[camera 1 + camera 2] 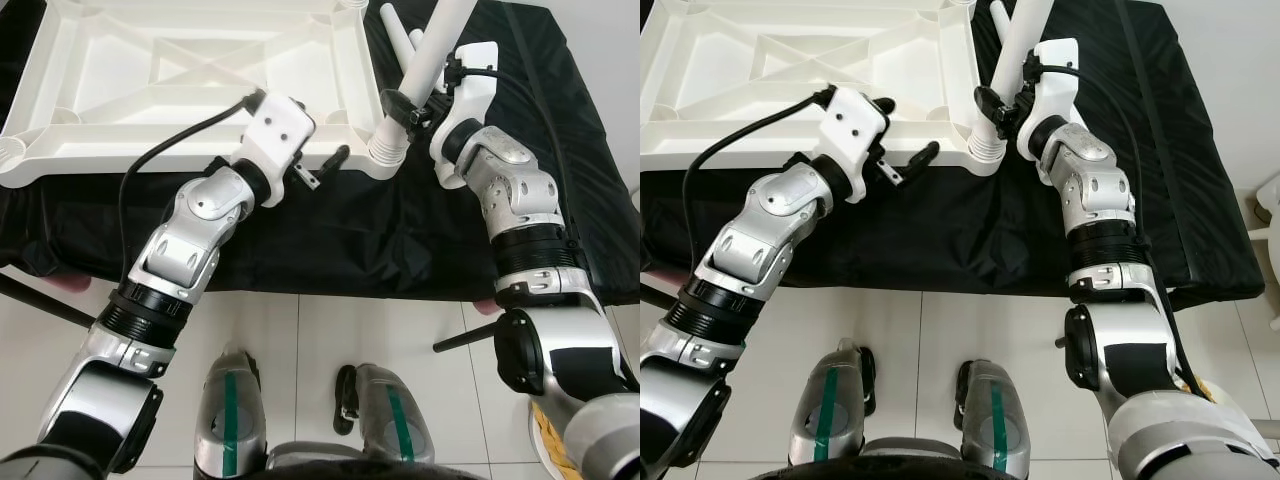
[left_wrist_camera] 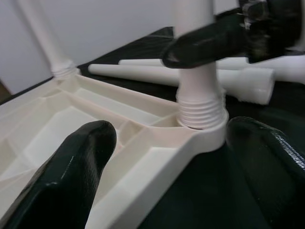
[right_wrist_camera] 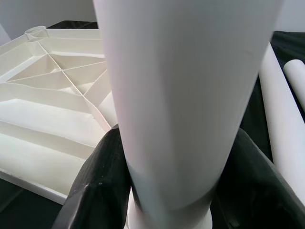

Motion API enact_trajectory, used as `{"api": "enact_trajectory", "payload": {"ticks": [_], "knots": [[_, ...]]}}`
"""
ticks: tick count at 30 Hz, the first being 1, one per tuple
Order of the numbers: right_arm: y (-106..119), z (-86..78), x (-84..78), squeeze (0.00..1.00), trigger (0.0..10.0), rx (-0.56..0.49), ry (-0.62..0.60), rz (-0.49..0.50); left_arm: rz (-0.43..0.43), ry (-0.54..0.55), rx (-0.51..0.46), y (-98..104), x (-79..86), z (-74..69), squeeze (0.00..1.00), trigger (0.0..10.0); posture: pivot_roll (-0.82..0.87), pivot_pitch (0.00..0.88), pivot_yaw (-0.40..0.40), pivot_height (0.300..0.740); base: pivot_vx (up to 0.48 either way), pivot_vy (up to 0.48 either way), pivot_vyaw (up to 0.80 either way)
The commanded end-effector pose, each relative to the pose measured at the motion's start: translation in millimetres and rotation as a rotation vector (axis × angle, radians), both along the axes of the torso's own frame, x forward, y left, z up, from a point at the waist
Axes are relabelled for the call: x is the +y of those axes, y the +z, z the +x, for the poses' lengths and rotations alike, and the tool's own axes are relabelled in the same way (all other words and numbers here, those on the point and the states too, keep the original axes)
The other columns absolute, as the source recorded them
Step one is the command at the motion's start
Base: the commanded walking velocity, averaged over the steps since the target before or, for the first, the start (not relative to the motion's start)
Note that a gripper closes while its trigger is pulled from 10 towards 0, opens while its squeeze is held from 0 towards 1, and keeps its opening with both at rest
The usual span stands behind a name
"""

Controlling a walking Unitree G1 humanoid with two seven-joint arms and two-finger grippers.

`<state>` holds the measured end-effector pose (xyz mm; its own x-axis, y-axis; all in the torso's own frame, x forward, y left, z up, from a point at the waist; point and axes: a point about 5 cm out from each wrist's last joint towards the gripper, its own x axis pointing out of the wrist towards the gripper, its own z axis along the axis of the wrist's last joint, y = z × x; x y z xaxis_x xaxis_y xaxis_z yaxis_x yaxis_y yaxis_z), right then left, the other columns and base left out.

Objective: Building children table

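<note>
1. Our right gripper (image 1: 402, 110) jaws squeeze the white leg (image 1: 428, 62) standing in the corner of the upside-down table top (image 1: 190, 70).
2. Our left gripper (image 1: 300, 135) jaws are spread wide around that corner.
3. The table top lies on the black worktop (image 1: 330, 235).

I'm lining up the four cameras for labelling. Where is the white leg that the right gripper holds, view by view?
Left eye view: the white leg rises at upper right, over the tabletop's corner socket.
Right eye view: upper middle.
Left wrist view: top middle, between the left gripper's fingers.
Right wrist view: centre, close up.
Shared landmark: the corner socket.
</note>
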<state>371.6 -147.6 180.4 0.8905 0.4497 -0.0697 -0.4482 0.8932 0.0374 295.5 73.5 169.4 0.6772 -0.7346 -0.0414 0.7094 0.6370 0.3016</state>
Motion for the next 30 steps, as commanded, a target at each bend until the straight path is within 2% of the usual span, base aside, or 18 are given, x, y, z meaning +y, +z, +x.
{"api": "enact_trajectory", "payload": {"ticks": [1,8,19,30], "knots": [[-14.9,-1.2,-0.6,0.0,10.0,0.067,-0.004,-0.014,0.037,-0.027,0.017,-6.9,-1.2,-4.2,0.0,10.0,0.05,0.038,-0.047,0.74,0.0,0.0,0.0],[-18.9,-1.5,-0.3,0.0,10.0,0.082,0.002,-0.013,0.052,-0.038,0.032,-11.2,-2.3,-9.7,0.0,10.0,0.05,0.043,-0.047,0.74,0.0,0.0,0.0],[-30.0,-8.5,14.0,0.0,10.0,0.084,0.126,-0.123,0.061,-0.051,0.032,-11.0,-3.0,-15.3,0.0,10.0,0.05,0.045,-0.054,0.74,0.0,0.0,0.0],[-39.1,-14.8,23.2,0.0,10.0,0.113,0.205,-0.158,0.056,-0.033,0.022,-8.3,-1.6,-15.8,0.0,10.0,0.06,0.034,-0.06,0.74,0.0,0.0,0.0]]}}
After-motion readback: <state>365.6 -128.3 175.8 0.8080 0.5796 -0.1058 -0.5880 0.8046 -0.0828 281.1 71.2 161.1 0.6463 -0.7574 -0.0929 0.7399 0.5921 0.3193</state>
